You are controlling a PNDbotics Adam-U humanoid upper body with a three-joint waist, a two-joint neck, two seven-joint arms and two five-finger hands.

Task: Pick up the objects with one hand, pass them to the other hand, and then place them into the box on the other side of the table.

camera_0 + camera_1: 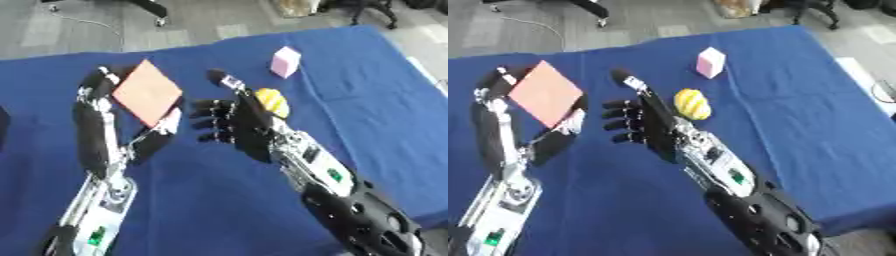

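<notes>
My left hand (96, 120) holds a flat salmon-pink square block (146, 92) above the blue table (367, 100), pinched between its fingers at the top and its thumb at the bottom. My right hand (232, 122) stands open just to the right of it, palm facing the block, fingers spread, a small gap between them. A yellow rounded object (692, 104) lies on the cloth behind the right hand. A pale pink cube (710, 62) sits farther back.
The table's far edge meets a grey floor with chair legs and a cable. The right edge of the table (429, 75) drops off near a white surface. A dark object (3, 125) shows at the far left edge.
</notes>
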